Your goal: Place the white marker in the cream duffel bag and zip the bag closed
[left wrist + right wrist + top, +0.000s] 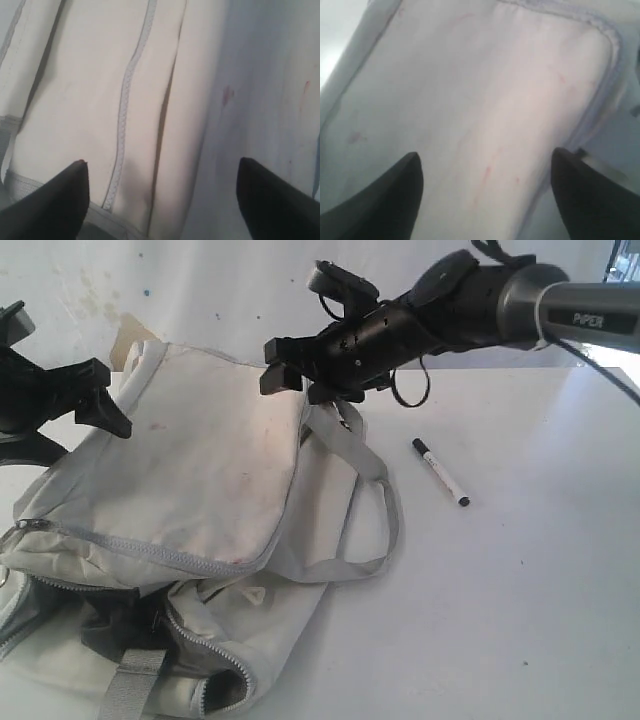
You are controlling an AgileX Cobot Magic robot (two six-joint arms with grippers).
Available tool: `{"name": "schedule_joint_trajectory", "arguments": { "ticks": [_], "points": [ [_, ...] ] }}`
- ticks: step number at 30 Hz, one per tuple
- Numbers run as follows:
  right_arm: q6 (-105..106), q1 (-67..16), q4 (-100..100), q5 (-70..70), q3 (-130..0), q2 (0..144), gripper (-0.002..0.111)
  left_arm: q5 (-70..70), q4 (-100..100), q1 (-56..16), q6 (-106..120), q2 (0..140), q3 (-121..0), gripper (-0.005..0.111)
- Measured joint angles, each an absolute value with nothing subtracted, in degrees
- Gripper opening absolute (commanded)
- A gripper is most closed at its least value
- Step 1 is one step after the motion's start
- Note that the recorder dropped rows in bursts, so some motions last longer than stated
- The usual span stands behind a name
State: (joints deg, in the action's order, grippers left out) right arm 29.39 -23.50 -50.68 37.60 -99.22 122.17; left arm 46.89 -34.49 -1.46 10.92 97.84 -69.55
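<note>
The cream duffel bag point(200, 470) lies on the white table at the left, its flap folded over. Its grey zipper point(150, 550) is undone, and dark lining point(115, 625) shows at the near edge. The white marker point(440, 472), black cap at its far end, lies on the table to the right of the bag and its grey strap point(365, 480). My left gripper point(112, 400) hangs open over the bag's far left corner, with only bag fabric point(150, 100) under its spread fingers point(161, 165). My right gripper point(272, 365) is open above the bag's far right edge, over stained cloth point(485, 90) and holding nothing point(486, 155).
The white table point(520, 580) stretches to the right and front of the marker. A pale wall point(200, 290) stands behind the bag. The right arm point(480, 300) reaches in from the upper right, above the table.
</note>
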Motion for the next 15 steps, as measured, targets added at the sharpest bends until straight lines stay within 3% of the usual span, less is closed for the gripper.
{"name": "schedule_joint_trajectory", "arguments": {
  "ticks": [6, 15],
  "points": [
    [16.27, -23.5, -32.2, 49.8, -99.22, 116.8, 0.064, 47.16, -32.89, -1.46, 11.07, 97.81, -70.27, 0.105],
    [14.62, -25.78, -28.02, 60.33, -99.22, 112.14, 0.064, 48.31, -30.18, -1.46, 11.35, 97.81, -70.27, 0.105]
  ]
}}
